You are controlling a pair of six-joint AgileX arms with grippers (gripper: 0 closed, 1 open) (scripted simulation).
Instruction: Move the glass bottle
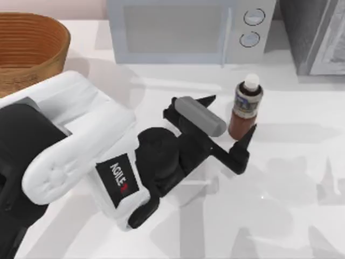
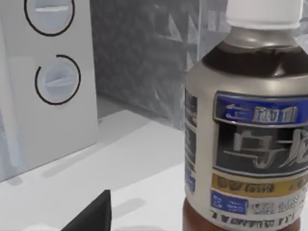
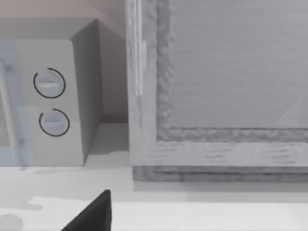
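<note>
The glass bottle [image 1: 243,110], small and reddish-brown with a white cap and a grey-blue label band, stands upright on the white table right of centre, in front of the microwave. My left gripper [image 1: 228,117] is open, low over the table. Its two dark fingertips reach either side of the bottle's near face without touching it. In the left wrist view the glass bottle [image 2: 248,144] looms very close, and one dark finger [image 2: 91,215] shows at the lower edge. The right wrist view shows one dark finger [image 3: 91,215] of my right gripper set wide to one side, with nothing held.
A woven basket [image 1: 24,51] stands at the back left. A grey microwave [image 1: 188,27] with two round knobs lines the back edge. A grey textured framed box [image 1: 318,35] stands at the back right, well to the right of and behind the bottle. Bare white table [image 1: 291,189] lies to the front right.
</note>
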